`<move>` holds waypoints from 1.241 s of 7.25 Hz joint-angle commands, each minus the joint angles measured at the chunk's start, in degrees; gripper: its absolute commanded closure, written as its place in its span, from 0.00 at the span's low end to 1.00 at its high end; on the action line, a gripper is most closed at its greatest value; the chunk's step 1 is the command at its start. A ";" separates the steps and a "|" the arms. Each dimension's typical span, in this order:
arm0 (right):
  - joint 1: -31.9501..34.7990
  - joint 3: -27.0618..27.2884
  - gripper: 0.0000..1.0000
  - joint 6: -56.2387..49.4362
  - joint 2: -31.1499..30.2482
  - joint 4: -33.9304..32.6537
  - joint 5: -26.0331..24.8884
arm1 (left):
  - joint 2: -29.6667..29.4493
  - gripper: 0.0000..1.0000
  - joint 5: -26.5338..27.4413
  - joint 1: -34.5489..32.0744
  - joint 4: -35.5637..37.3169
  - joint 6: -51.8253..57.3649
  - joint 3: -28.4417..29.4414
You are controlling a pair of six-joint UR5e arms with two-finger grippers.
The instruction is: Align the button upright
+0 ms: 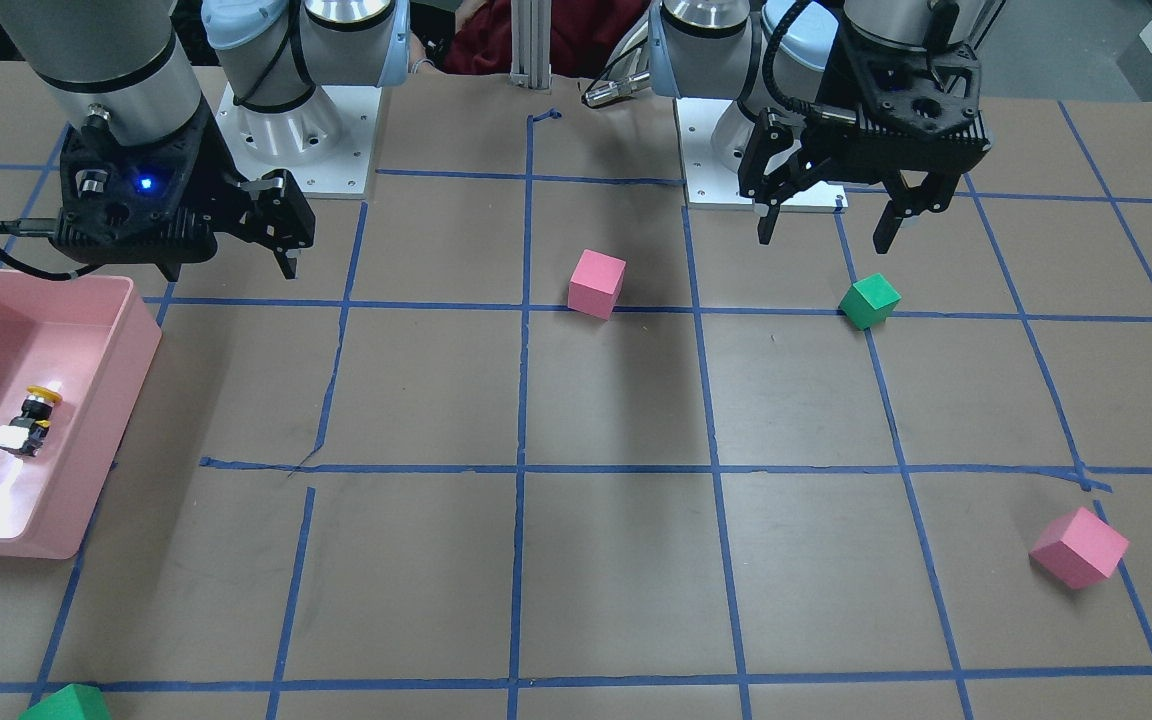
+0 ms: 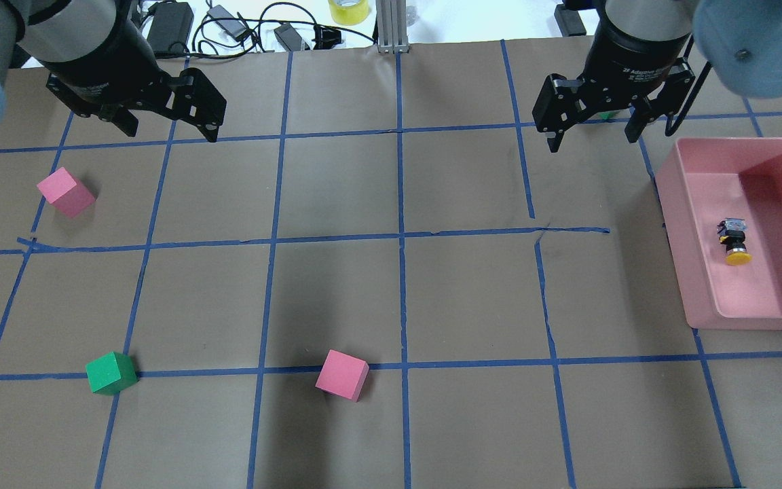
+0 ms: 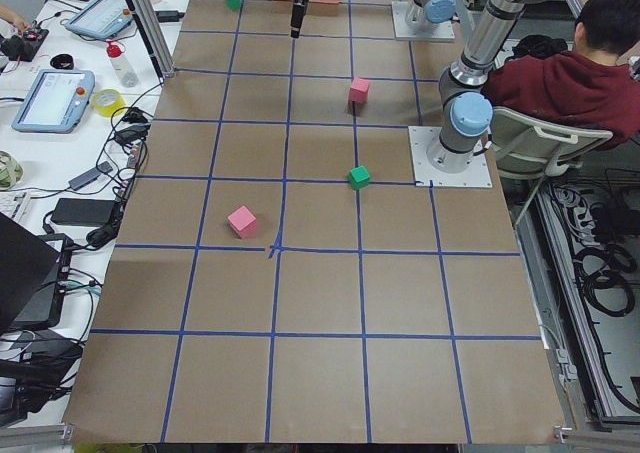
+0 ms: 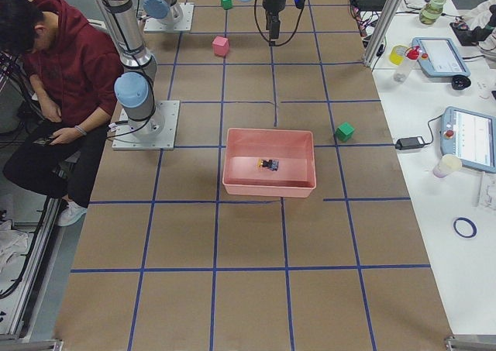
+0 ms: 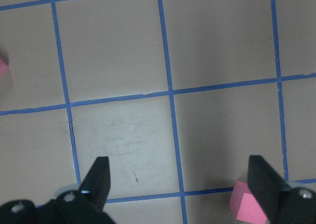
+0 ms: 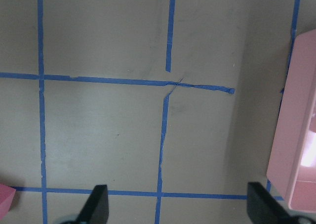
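Observation:
The button [image 1: 29,420] lies on its side inside the pink bin [image 1: 141,340], with its yellow cap toward the robot and its white base away from it. It also shows in the overhead view [image 2: 734,241] and in the exterior right view [image 4: 268,165]. My right gripper [image 1: 231,265] hangs open and empty above the table, just beside the bin's robot-side corner; in the overhead view this gripper [image 2: 593,140] is left of the bin [image 2: 669,204]. My left gripper [image 1: 824,240] is open and empty, high above the far side of the table, and also shows in the overhead view [image 2: 170,129].
A pink cube [image 2: 342,374] sits mid-table and a green cube [image 2: 111,373] under the left arm's side. Another pink cube [image 2: 65,192] lies far left. A second green cube [image 1: 66,703] is beyond the bin. The bin's edge [image 6: 291,135] shows in the right wrist view.

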 commanded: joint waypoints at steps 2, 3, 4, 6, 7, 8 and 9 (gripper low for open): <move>-5.67 0.07 0.00 -0.78 0.55 0.24 0.90 | 0.00 0.00 -0.09 0.00 -0.03 -0.11 -0.16; -6.38 0.15 0.00 -0.87 0.55 0.42 0.81 | 0.00 0.00 -0.09 0.00 -0.03 -0.11 -0.24; -6.74 0.24 0.00 -0.79 0.64 0.07 0.03 | 0.00 0.00 -0.09 0.09 -0.03 -0.11 -0.16; -9.80 0.24 0.00 -0.26 0.64 0.15 -0.24 | 0.00 0.00 -0.09 0.09 -0.12 -0.11 -0.24; -12.52 0.59 0.00 -0.96 0.99 0.50 -0.07 | 0.00 0.00 -0.09 0.09 -0.12 -0.02 -0.24; -14.63 0.68 0.00 -2.36 1.25 0.07 0.11 | 0.00 0.00 -0.09 0.09 -0.12 -0.02 -0.24; -15.87 0.68 0.00 -5.41 2.30 -0.11 -0.15 | 0.00 0.00 -0.09 0.26 -0.12 0.07 -0.24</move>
